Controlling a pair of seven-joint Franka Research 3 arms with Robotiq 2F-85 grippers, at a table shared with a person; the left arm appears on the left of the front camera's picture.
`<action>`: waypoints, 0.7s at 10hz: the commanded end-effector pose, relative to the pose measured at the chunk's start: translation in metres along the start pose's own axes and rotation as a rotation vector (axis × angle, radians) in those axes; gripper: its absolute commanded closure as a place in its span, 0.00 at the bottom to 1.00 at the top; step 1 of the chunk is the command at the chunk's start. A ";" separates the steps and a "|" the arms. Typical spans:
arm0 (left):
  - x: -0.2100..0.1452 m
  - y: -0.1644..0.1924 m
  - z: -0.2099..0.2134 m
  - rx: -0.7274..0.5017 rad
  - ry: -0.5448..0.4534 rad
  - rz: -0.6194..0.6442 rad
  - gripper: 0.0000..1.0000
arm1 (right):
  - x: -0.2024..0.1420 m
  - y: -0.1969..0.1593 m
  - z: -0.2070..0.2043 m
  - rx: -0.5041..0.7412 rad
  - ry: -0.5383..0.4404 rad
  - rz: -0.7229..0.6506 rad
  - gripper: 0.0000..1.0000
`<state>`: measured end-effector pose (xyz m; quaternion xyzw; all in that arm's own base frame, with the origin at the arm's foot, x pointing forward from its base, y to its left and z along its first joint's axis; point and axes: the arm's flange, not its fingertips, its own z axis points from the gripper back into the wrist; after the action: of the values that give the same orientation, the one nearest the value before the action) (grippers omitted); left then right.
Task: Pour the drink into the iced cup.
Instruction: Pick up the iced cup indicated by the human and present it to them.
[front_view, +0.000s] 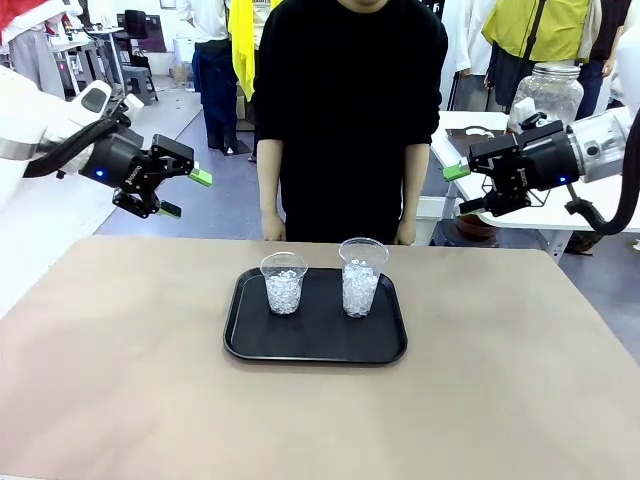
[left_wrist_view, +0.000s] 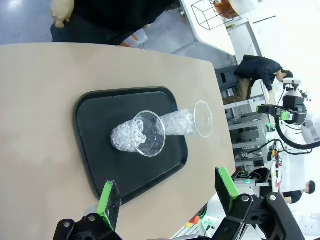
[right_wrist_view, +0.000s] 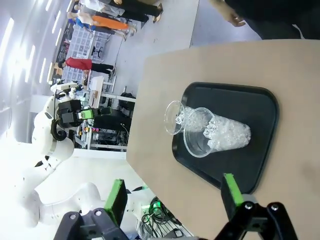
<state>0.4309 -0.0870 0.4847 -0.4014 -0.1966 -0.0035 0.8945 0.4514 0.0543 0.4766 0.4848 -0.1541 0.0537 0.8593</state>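
Two clear plastic cups of ice stand side by side on a black tray (front_view: 320, 338) at the table's middle: a shorter left cup (front_view: 284, 284) (left_wrist_view: 135, 135) (right_wrist_view: 176, 116) and a taller right cup (front_view: 360, 278) (left_wrist_view: 186, 122) (right_wrist_view: 225, 134). The drink is in the glass jar on the side table. My left gripper (front_view: 187, 194) (left_wrist_view: 165, 187) hangs open in the air, high and well left of the tray, nothing between its fingers. At the same height far to the right, my right gripper (front_view: 460, 190) (right_wrist_view: 172, 189) is open and empty too.
A person in black (front_view: 345, 110) stands at the table's far edge behind the tray, hands low at the edge. A white side table with a glass jar (front_view: 550, 95) stands behind my right arm. Bare tabletop (front_view: 320, 420) surrounds the tray.
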 end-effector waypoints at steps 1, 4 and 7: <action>0.001 -0.003 0.002 -0.018 -0.001 0.017 0.00 | 0.000 0.002 -0.003 0.000 0.003 0.004 0.00; 0.008 0.027 0.004 -0.109 0.065 0.074 0.00 | 0.016 -0.031 0.007 0.171 0.017 -0.210 0.00; 0.015 0.065 0.007 -0.327 0.171 0.130 0.00 | 0.016 -0.062 0.004 0.279 0.043 -0.329 0.00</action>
<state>0.4418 -0.0457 0.4532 -0.5144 -0.1055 -0.0029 0.8510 0.4694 0.0191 0.4306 0.5916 -0.0610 -0.0337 0.8032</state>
